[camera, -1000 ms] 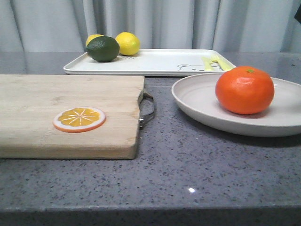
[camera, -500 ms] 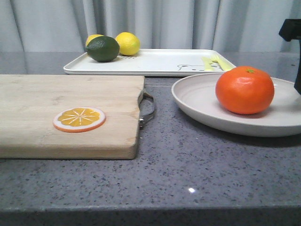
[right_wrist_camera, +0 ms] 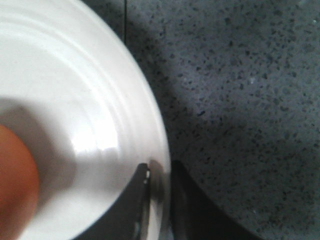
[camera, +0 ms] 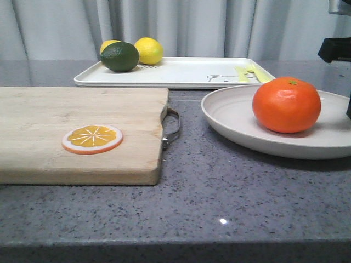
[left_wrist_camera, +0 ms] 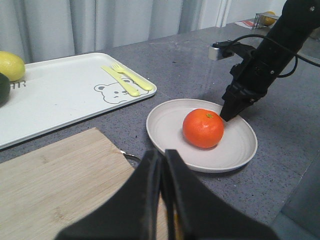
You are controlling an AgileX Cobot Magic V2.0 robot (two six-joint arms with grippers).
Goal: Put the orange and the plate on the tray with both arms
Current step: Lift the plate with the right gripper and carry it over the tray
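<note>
While the left gripper is clenched empty, the right gripper pinches the plate rim.

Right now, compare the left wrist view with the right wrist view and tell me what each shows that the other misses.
Only the left wrist view shows the tray with its bear drawing, a lemon, the wooden cutting board, the left gripper with its fingers together, and the right arm reaching down to the plate's far rim. Only the right wrist view shows the right gripper close up, its fingers straddling the plate's rim. Both show the plate, the orange on it, and the grey countertop.
</note>
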